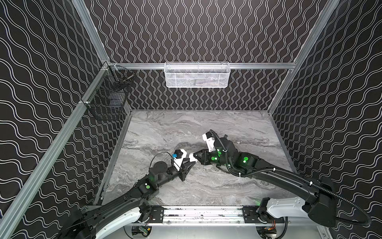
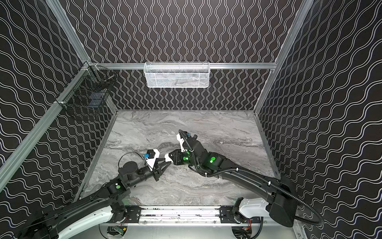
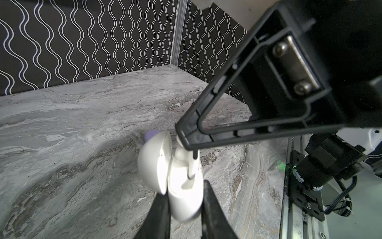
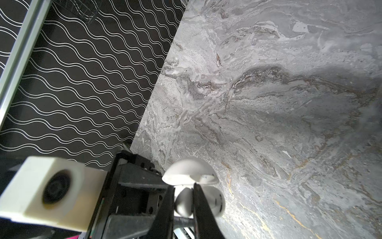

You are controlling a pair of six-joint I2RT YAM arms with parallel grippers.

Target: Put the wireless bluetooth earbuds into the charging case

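Overhead stereo pair, two close wrist views

Place: robot test cell in a lab
Walls: black wavy-lined panels (image 1: 196, 31) on a metal frame (image 1: 206, 65)
Floor: marble-look tabletop (image 1: 206, 128)
12 o'clock: white mesh basket (image 1: 197, 75)
10 o'clock: black wire basket (image 1: 107, 99)
6 o'clock: rail (image 1: 202, 214) bearing left arm (image 1: 124, 202) and right arm (image 1: 279, 178)

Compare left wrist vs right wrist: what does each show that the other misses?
Left wrist only: the inside of the open charging case, a white earbud at its mouth, seemingly pinched in the right pincer, a lilac piece behind the lid, too hidden to identify, and the base rail.
Right wrist only: the left arm's camera housing and a wire basket on the wall.
Both: the case with its lid open, gripped by the left pincer, and the marble table.
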